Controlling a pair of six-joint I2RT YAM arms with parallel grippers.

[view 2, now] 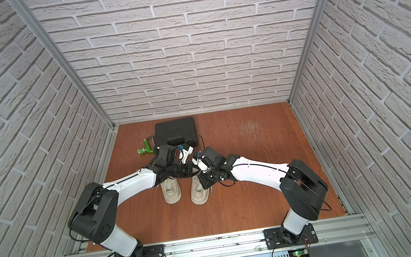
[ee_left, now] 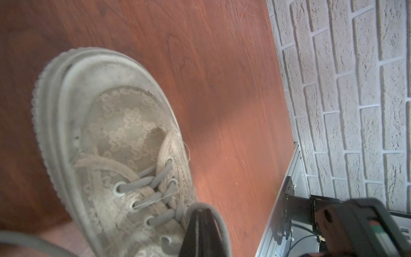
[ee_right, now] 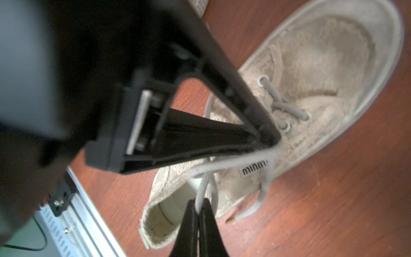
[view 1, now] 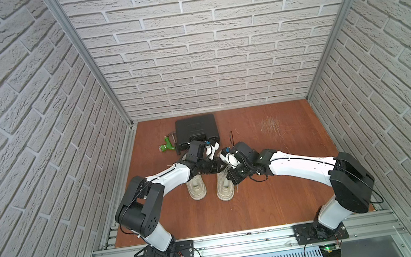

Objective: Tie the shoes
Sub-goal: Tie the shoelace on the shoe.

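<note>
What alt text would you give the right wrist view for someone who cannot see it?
The right gripper, shut, pinches a cream lace of a worn beige shoe standing on the reddish wooden table. The left gripper, also shut, has its tip against the same lace near the shoe's tongue. Parts of the view are blurred.

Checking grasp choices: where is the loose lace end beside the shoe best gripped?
Take the lace just behind its brown tip, coming straight down and pinching across it: that stretch seems to lie slack on the floor beside the shoe, clear of the taut strands.
</note>
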